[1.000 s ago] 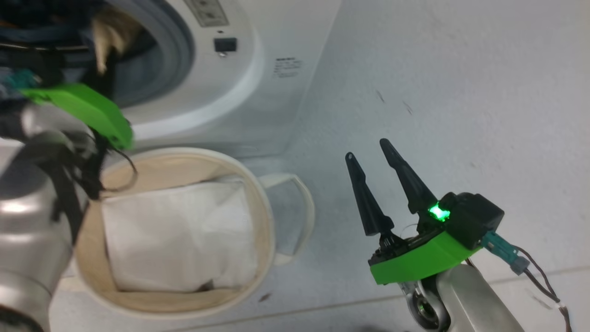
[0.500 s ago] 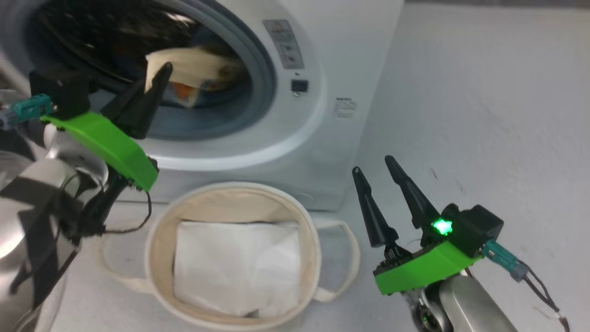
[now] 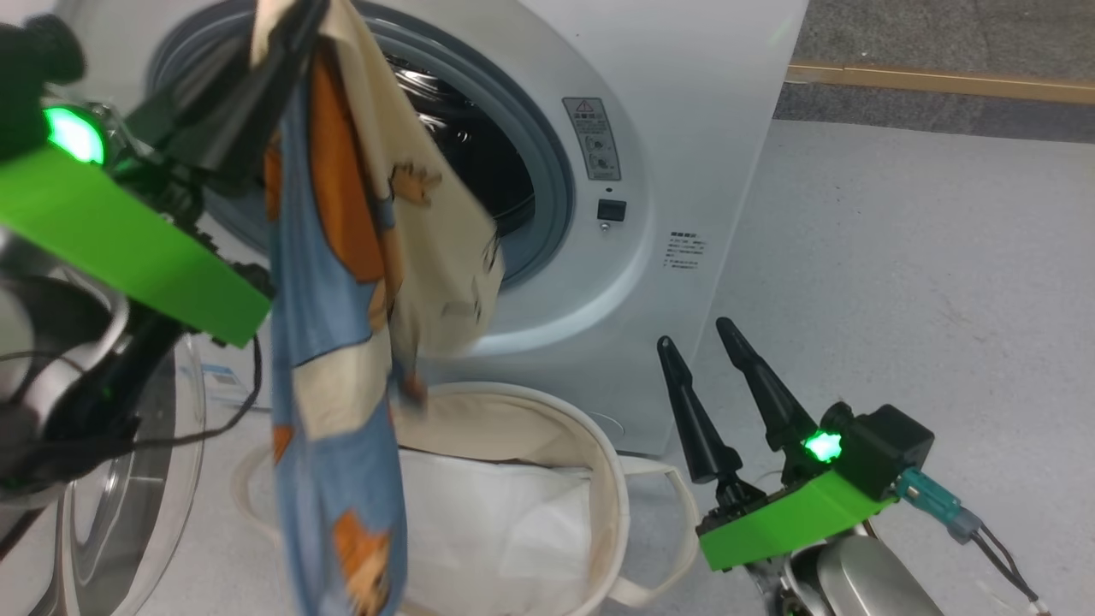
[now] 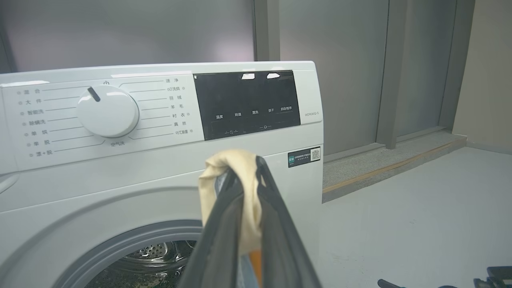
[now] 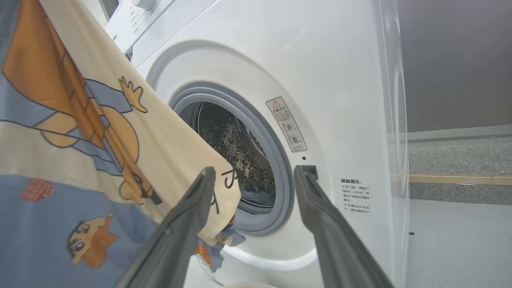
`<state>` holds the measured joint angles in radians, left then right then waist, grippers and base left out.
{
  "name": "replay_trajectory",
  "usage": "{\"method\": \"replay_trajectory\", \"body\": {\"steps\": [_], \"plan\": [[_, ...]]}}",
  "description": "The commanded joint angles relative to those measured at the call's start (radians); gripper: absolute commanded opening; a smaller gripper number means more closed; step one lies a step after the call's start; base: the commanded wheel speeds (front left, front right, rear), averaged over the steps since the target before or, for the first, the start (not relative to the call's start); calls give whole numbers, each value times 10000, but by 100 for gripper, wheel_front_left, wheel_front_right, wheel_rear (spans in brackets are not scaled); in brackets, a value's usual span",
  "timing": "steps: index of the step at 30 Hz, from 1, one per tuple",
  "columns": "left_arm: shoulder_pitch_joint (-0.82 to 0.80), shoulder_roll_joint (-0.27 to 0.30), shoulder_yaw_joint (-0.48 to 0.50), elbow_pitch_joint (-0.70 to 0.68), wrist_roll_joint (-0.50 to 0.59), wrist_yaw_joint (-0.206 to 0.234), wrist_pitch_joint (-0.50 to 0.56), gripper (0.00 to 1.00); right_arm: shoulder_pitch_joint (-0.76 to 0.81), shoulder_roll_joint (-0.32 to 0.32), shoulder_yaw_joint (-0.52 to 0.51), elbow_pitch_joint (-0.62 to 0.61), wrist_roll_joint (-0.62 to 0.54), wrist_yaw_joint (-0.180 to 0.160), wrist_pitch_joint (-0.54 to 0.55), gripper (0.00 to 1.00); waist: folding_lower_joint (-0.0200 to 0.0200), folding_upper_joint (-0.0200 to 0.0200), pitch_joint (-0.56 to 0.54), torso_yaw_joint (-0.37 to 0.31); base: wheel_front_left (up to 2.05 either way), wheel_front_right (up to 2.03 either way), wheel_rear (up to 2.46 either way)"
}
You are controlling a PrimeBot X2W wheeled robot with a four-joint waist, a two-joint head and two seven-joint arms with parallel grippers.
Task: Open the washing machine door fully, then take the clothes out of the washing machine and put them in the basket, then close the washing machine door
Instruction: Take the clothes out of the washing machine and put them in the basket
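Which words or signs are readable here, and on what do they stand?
"温度", "转速", "漂洗", "烘干", "启动/暂停": black display of the washing machine.
"羽绒", "羊毛", "真丝": beside the dial.
"温馨提示": white label; rest too small.
Warning triangle: front sticker; text blurred.
QR sticker: unreadable.

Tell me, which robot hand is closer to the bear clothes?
Left. The left gripper is shut on the clothes, holding them up; the right gripper stands open, off to their side, not touching.
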<state>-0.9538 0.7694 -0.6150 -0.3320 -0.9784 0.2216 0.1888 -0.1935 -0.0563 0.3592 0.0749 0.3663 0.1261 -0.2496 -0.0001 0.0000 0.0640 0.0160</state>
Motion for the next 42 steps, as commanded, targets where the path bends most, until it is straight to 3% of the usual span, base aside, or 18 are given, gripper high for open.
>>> {"method": "replay_trajectory", "body": {"steps": [1,5,17,24,30,42], "plan": [[-488,525,688,-244,1,79,18,0,-76,61,216,-402,88,46,-122,100,1,0,-6,-28,0,0,0],[-399,672,1043,-430,-186,359,-29,0,-3,61,183,-383,94,46,-122,100,1,0,-56,-83,0,0,0],[916,1102,1016,-244,-492,471,-230,0,-20,61,252,-276,28,46,-122,100,1,0,201,-279,0,0,0],[2322,1033,643,140,-840,449,-526,0,-106,61,149,-275,3,46,-122,100,1,0,473,-595,0,0,0],[3520,437,-165,1669,-760,-56,-1221,0,-229,61,8,-331,-94,46,-122,100,1,0,802,-965,0,0,0],[3693,-1455,-889,6337,-378,-1379,-3063,0,-430,61,34,-507,-199,46,-122,100,1,0,1644,-1669,0,0,0]]}}
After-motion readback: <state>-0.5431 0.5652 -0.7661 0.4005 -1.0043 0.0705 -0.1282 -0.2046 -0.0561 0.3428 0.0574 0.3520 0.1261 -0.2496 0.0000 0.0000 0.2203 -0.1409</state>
